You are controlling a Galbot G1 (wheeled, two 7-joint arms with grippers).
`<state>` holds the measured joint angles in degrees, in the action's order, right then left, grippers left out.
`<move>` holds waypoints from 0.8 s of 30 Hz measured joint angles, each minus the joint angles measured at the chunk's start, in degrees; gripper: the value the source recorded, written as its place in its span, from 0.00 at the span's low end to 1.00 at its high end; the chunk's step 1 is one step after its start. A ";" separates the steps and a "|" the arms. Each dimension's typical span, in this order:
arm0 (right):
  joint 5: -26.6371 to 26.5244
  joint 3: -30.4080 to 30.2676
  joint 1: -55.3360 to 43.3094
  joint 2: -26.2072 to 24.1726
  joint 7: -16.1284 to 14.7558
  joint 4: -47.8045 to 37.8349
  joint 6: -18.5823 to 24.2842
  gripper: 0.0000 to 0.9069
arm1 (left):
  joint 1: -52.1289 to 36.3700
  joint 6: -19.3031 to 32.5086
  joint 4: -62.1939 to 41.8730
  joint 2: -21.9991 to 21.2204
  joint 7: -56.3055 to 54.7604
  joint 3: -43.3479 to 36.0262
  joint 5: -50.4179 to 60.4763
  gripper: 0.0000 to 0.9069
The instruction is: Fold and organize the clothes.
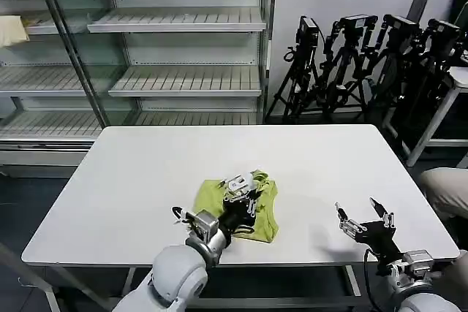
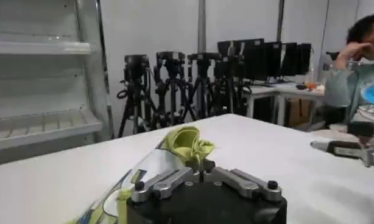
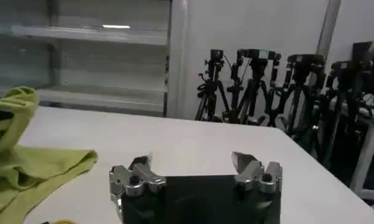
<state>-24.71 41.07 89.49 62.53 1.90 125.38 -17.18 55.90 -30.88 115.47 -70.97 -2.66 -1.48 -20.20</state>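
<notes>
On the T-shirt (image 1: 238, 208), your left gripper (image 1: 243, 189) pinches fabric; right gripper (image 1: 363, 218), spread empty, waits well right.

Left arm (image 1: 175, 272): rounded pale grey shell, ribbed silver wrist ring, black gripper body. Left gripper (image 1: 241, 188): silver metal finger links, dark screw heads. Right arm (image 1: 409, 283): pale grey shell, silver wrist collar, thin black cable alongside. Right gripper (image 1: 363, 213): black body, silver-tipped fingers (image 3: 245, 161).
</notes>
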 measured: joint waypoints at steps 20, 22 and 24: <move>0.31 -0.47 -0.24 -0.03 -0.15 -0.37 0.16 1.00 | -3.38 -0.98 -4.57 -2.06 -0.77 -0.55 -2.61 0.01; 0.32 -0.47 -0.24 -0.04 -0.17 -0.37 0.18 1.00 | -3.53 -0.90 -4.79 -2.18 -0.69 -0.45 -2.65 0.01; 0.32 -0.49 -0.23 -0.07 -0.21 -0.37 0.18 1.00 | -3.62 -0.83 -4.91 -2.19 -0.67 -0.55 -2.71 0.62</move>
<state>-24.39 40.58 89.25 62.47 1.68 125.01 -17.00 52.28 -31.71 110.56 -73.16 -3.33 -2.03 -22.91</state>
